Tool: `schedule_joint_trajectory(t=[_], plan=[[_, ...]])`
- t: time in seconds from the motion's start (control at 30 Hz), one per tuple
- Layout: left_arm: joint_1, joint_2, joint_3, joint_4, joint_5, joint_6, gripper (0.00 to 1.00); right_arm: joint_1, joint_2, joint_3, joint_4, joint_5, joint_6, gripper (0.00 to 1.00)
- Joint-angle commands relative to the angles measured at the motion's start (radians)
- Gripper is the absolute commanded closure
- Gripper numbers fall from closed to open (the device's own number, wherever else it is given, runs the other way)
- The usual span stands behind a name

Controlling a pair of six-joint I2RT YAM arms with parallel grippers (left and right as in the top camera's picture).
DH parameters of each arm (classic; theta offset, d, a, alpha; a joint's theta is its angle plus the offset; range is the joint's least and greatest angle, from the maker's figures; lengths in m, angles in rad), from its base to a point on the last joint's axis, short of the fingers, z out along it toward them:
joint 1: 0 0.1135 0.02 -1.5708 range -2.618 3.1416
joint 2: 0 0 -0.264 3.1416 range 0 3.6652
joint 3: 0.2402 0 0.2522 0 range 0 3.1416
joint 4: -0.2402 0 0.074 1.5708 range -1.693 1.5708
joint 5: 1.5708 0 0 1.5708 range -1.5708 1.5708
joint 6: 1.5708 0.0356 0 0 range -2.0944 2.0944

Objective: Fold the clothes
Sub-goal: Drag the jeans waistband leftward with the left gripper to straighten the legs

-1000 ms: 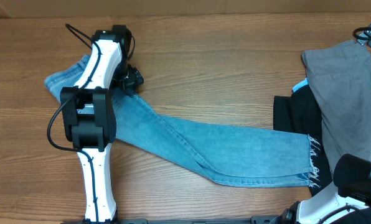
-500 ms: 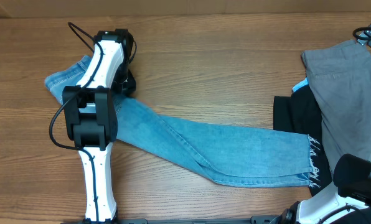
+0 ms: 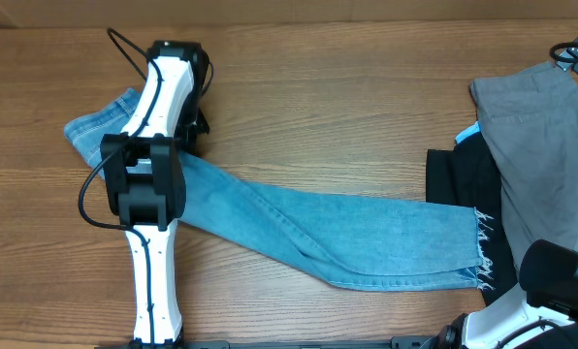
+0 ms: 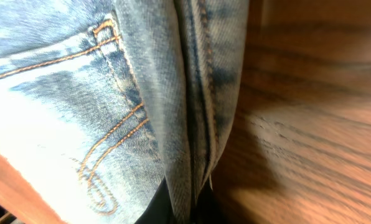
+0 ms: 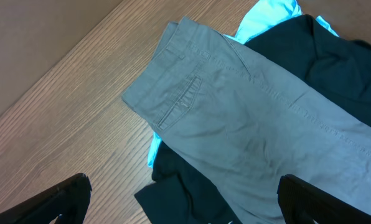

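Note:
The light blue jeans (image 3: 367, 228) lie flat across the table, waist at the upper left and frayed hems at the lower right. My left gripper (image 3: 194, 124) sits at the waist end. In the left wrist view, the left gripper (image 4: 187, 214) is shut on a raised fold of the jeans (image 4: 61, 93), beside orange pocket stitching. My right gripper (image 5: 184, 202) stands open, nothing between its fingers, above a grey garment (image 5: 254, 124) and a black garment (image 5: 335, 56).
The grey garment (image 3: 531, 126) lies over the black garment (image 3: 459, 179) at the table's right edge, the black one touching the jeans' hems. A bright cyan piece (image 5: 266, 15) peeks from under them. The right arm's base (image 3: 561, 281) fills the lower right corner.
My left gripper went from open to shut on a fold at the jeans' waist. It moved slightly up and left, and the jeans shifted a little left with it. The right arm stayed still.

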Motion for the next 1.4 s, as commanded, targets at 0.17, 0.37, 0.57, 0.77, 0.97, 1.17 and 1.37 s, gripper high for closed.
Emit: schedule_joint_trajectory(t=[0.17, 0.37, 0.57, 0.77, 0.97, 1.17, 1.37], plan=[[0.011, -0.002, 0.264, -0.149, -0.052, -0.025, 0.96, 0.001, -0.031, 0.016, 0.003, -0.001, 0.003, 0.0], [0.032, -0.053, 0.268, -0.149, -0.041, -0.039, 0.96, 0.001, -0.031, 0.016, 0.003, -0.001, 0.003, 0.0], [0.068, -0.118, 0.267, -0.149, -0.037, -0.039, 0.96, 0.001, -0.031, 0.016, 0.003, -0.002, 0.003, 0.0], [0.129, -0.196, 0.267, -0.148, 0.068, -0.005, 0.96, 0.001, -0.031, 0.016, 0.002, -0.002, 0.003, 0.0], [0.185, -0.261, 0.196, -0.148, 0.117, 0.014, 0.96, 0.001, -0.031, 0.016, 0.002, -0.001, 0.003, 0.0], [0.237, -0.301, 0.018, -0.148, 0.089, 0.008, 0.96, 0.001, -0.031, 0.016, 0.003, -0.001, 0.003, 0.0], [0.337, -0.3, -0.117, -0.148, 0.0, -0.086, 0.96, 0.001, -0.031, 0.016, 0.003, -0.001, 0.003, 0.0]])
